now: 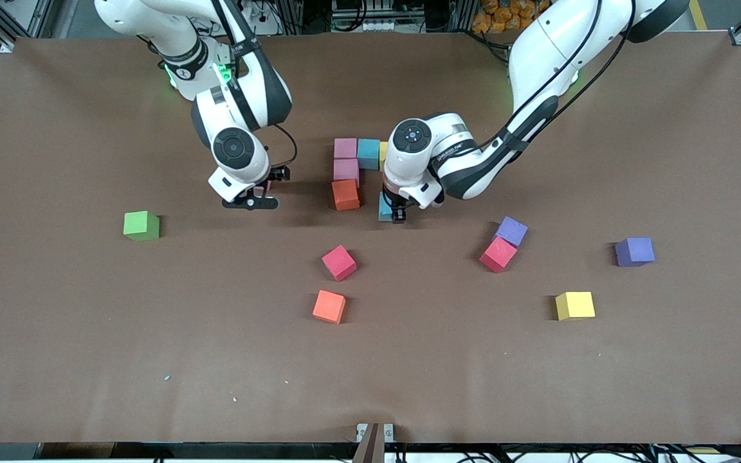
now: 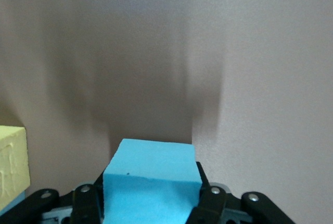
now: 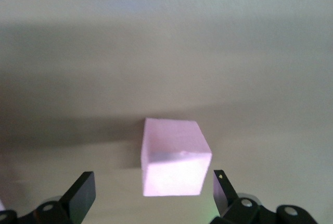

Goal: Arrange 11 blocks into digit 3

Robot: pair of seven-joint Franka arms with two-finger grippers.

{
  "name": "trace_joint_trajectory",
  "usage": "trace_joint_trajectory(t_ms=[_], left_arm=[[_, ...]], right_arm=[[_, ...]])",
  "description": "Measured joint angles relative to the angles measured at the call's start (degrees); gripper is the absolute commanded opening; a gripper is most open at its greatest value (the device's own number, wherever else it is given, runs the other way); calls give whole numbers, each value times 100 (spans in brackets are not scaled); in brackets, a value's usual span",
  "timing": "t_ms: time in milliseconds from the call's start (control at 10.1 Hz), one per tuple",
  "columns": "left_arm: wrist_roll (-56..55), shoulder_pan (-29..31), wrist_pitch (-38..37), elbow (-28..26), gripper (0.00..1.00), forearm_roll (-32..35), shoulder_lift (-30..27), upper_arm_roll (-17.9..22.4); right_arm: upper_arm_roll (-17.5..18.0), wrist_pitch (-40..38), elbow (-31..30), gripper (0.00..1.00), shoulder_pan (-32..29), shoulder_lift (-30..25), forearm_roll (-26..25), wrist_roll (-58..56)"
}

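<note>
My left gripper [image 1: 397,210] is shut on a light blue block [image 2: 151,179], low at the table a small gap from the orange block [image 1: 345,194], toward the left arm's end. That orange block ends a column with two pink blocks [image 1: 346,170]. A light blue block [image 1: 368,153] and a yellow block [image 1: 383,155] continue the row from the column's farthest pink one. My right gripper [image 3: 153,193] stands open well above a pink block [image 3: 174,164], not yet around it. The right hand hides that block in the front view.
Loose cubes lie nearer the front camera: crimson [image 1: 339,262], orange [image 1: 329,306], crimson [image 1: 498,254] touching purple [image 1: 511,231], another purple [image 1: 634,251], and yellow [image 1: 575,305]. A green cube [image 1: 141,226] sits toward the right arm's end. A yellow cube [image 2: 11,164] is close beside the left gripper.
</note>
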Motion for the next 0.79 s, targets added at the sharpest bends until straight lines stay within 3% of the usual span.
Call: trace_joint_trajectory(t_ms=[394,789], left_arm=[[-54,-185,35,14,23,6,-2,-2],[-74,-325,40,89,23,6,-3,0]], right_arm=[[-15,80,-556,100,-52,-60,12,0],[-5,320,-691,100,-53,-61,241,0]])
